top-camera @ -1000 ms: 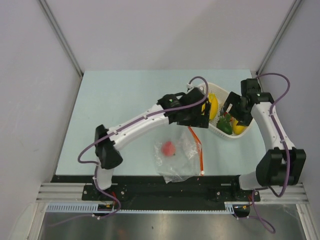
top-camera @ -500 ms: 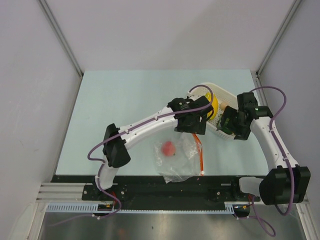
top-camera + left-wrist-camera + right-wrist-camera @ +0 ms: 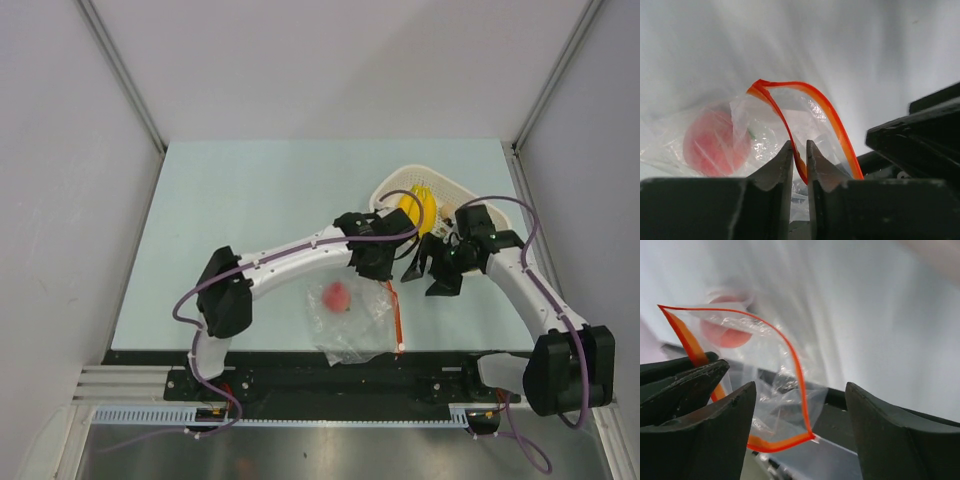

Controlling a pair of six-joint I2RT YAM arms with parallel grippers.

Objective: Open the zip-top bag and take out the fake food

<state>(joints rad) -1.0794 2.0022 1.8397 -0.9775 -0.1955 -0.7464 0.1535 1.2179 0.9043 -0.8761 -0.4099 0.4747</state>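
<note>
The clear zip-top bag [image 3: 356, 324] lies near the table's front edge, its red zip strip [image 3: 400, 315] on the right side. A red piece of fake food [image 3: 338, 296] sits inside it. My left gripper [image 3: 799, 146] is shut on one lip of the red strip [image 3: 801, 167], and the bag mouth [image 3: 810, 112] gapes behind it. My right gripper [image 3: 800, 390] is open, its fingers still short of the other lip [image 3: 796, 367]. The red piece [image 3: 727, 335] shows through the plastic. In the top view both grippers [image 3: 385, 274] [image 3: 426, 278] are near the bag's upper right corner.
A white perforated basket [image 3: 392, 184] stands at the back right, just behind the right gripper, with yellow toy food [image 3: 414, 206] in it. The left gripper's black fingers [image 3: 685, 382] fill the left side of the right wrist view.
Both arms came down and forward from the basket toward the bag mouth. The left gripper closed on the red strip. The right gripper narrowed a little on its way to the other lip.
</note>
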